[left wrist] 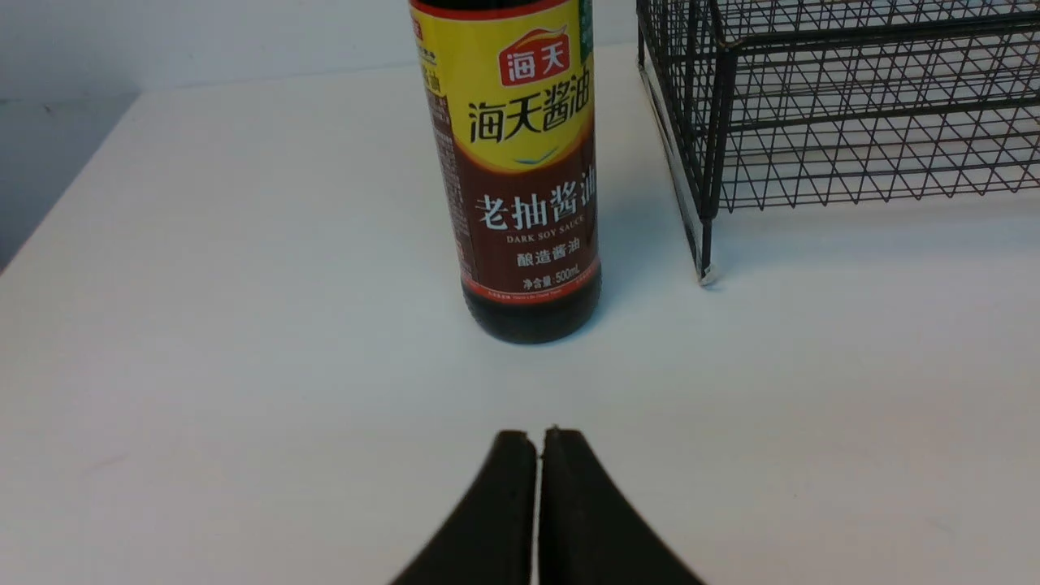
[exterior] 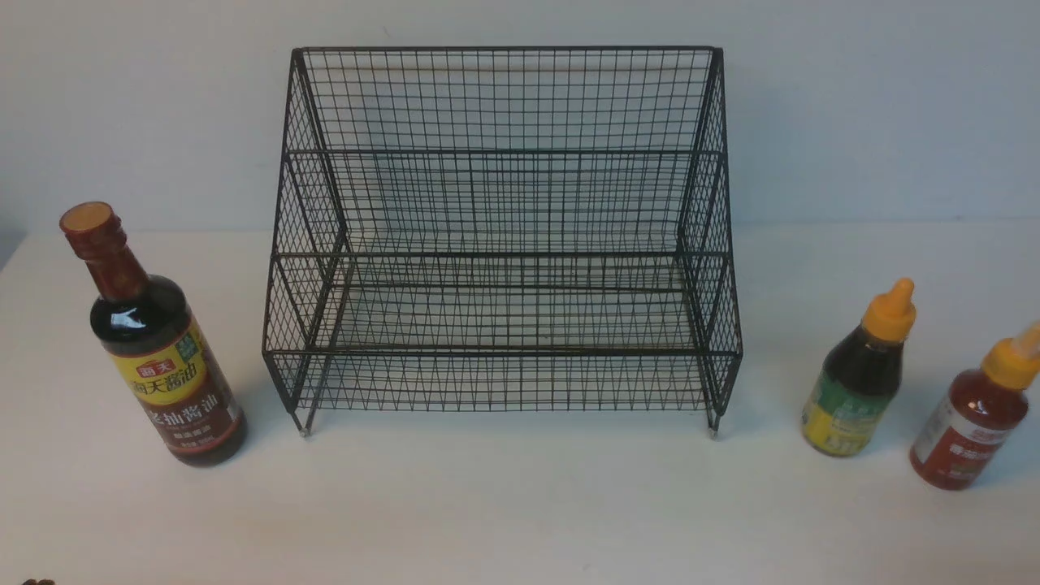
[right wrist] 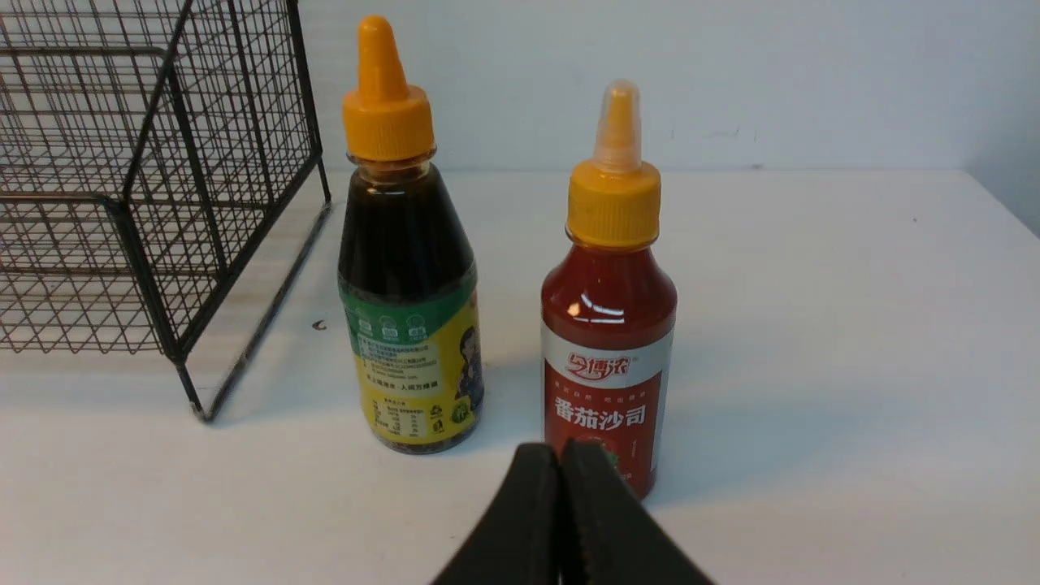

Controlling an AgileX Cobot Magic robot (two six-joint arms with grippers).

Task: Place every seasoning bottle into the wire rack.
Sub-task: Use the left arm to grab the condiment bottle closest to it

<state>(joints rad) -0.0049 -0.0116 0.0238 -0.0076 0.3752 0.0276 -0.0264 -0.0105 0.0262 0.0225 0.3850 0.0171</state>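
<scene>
The black wire rack stands mid-table with both tiers bare; its corner shows in the wrist views. Left of it stands the tall dark soy-sauce bottle, red-capped, upright. Right of the rack stand two orange-nozzled squeeze bottles: a dark one with a green-yellow label and a red one with a white label. My left gripper is shut and holds nothing, a short way from the soy bottle's base. My right gripper is shut and holds nothing, just before the red bottle. Neither arm shows in the front view.
The white table runs back to a pale wall. The table's left edge lies beyond the soy bottle, and its right edge lies beyond the red bottle.
</scene>
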